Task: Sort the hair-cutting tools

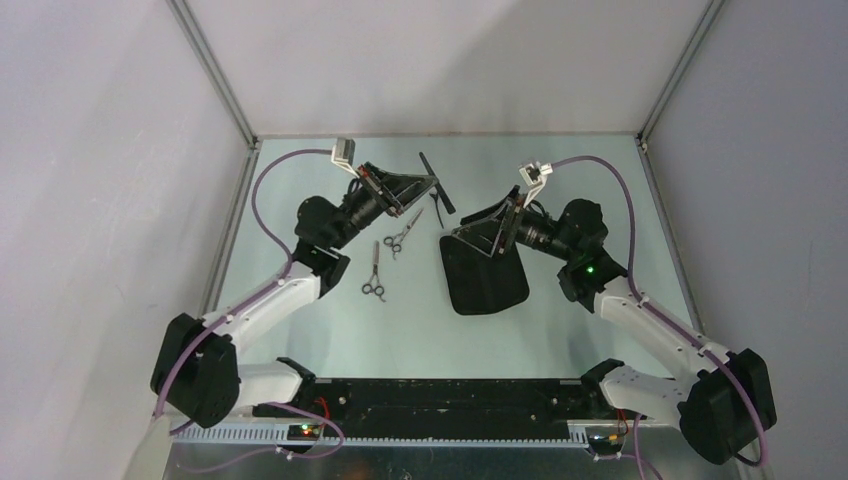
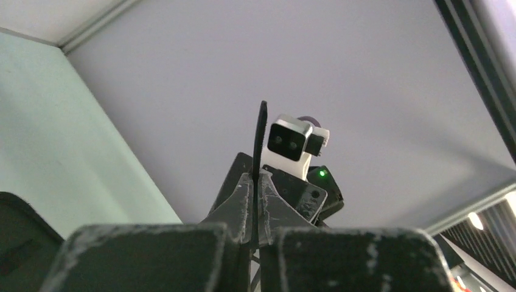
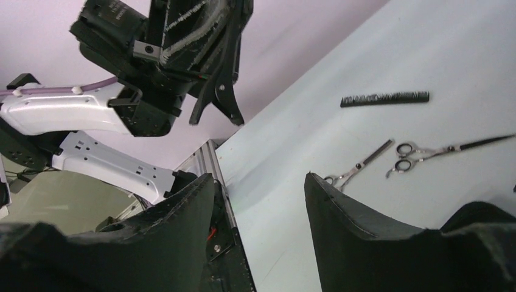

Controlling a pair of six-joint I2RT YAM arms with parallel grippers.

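On a pale green table boxed in by plain grey walls, two robot arms work among hair-cutting tools.

The walls meet the table on the left, right and far sides, with metal frame posts slanting up from the two far corners; the arms' bases fill the near edge. The left gripper, up above the surface near the far middle, is clamped on a thin black clip that stands edge-on between its jaws. The right gripper hovers over the far edge of a black pouch at the middle, jaws apart around bare air. One pair of scissors lies just left of the pouch, another pair of scissors lies nearer the left arm, and a comb lies beyond them. Open table shows in front of the pouch and along the right side.
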